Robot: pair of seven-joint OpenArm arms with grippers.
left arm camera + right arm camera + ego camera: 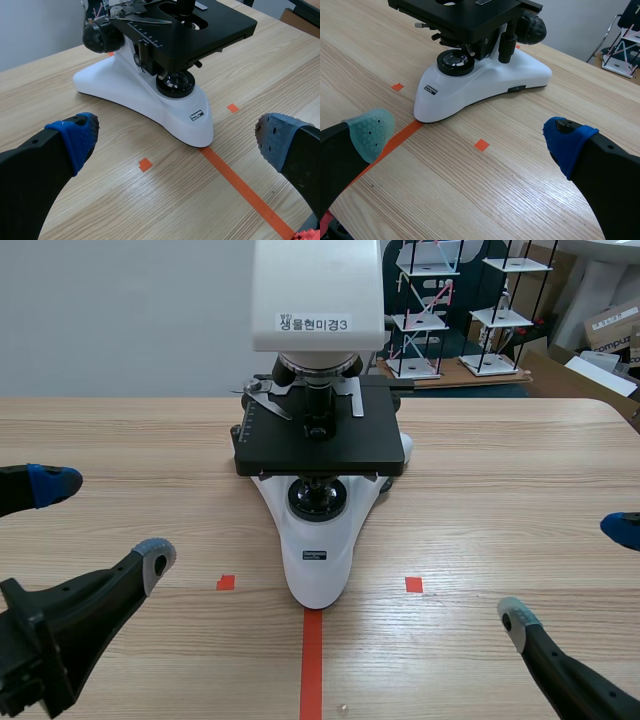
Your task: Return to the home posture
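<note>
A white microscope [318,540] with a black stage [320,435] stands at the table's middle, its base on the orange-red tape line. My left gripper [100,525] rests low at the near left, open, nothing between its fingers. In the left wrist view the left gripper [175,145] has the microscope's base [150,95] ahead of it. My right gripper [570,575] sits low at the near right, also open and empty. In the right wrist view the right gripper [465,135] faces the base [480,85] from the other side.
The wooden table [500,490] stretches wide on both sides of the microscope. Beyond its far edge stand wire shelf racks [470,310] and cardboard boxes [610,330]. Small tape squares [225,582] mark the near part.
</note>
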